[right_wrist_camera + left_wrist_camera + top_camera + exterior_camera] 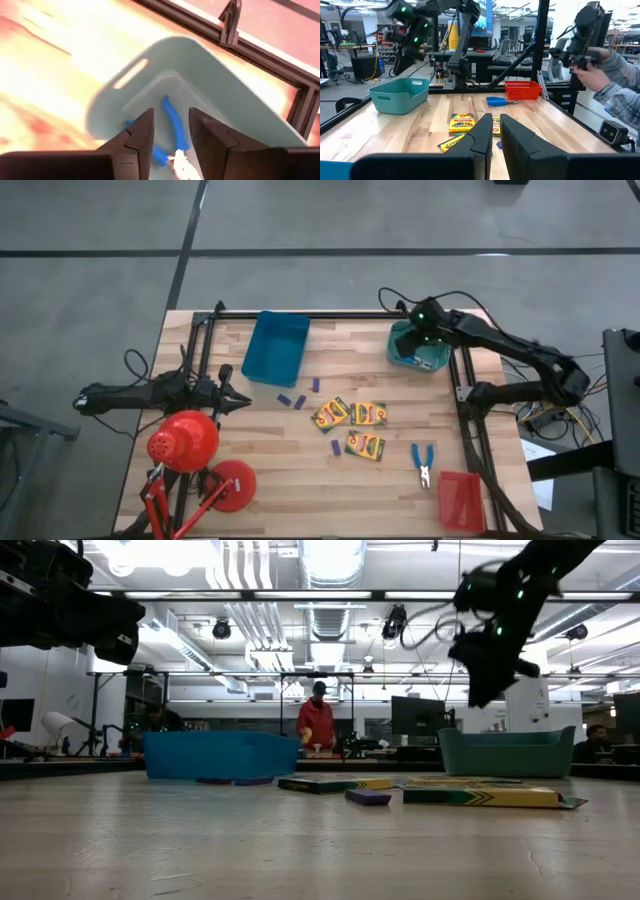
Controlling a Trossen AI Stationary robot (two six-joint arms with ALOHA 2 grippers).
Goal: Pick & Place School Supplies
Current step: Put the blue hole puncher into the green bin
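Observation:
Three yellow crayon boxes [330, 414] [368, 413] [365, 446] lie flat mid-table, with small purple sticks [290, 400] [333, 448] around them. One pair of blue-handled pliers [423, 463] lies on the wood to their right. A second pair [172, 125] lies inside the teal tray [418, 345]. My right gripper [170, 135] hangs open above that tray, its fingers on either side of the pliers below and well clear of them [490, 675]. My left gripper [495, 132] waits near the table's left edge [235, 398], fingers nearly together, pointing toward the crayon boxes.
A blue tray [275, 345] sits at the far edge left of centre, and a red tray [460, 500] at the near right corner. A red desk lamp [190, 445] stands at the near left. Black frame rails edge the table. A person's sleeve and hand [607, 75] show beyond the right side.

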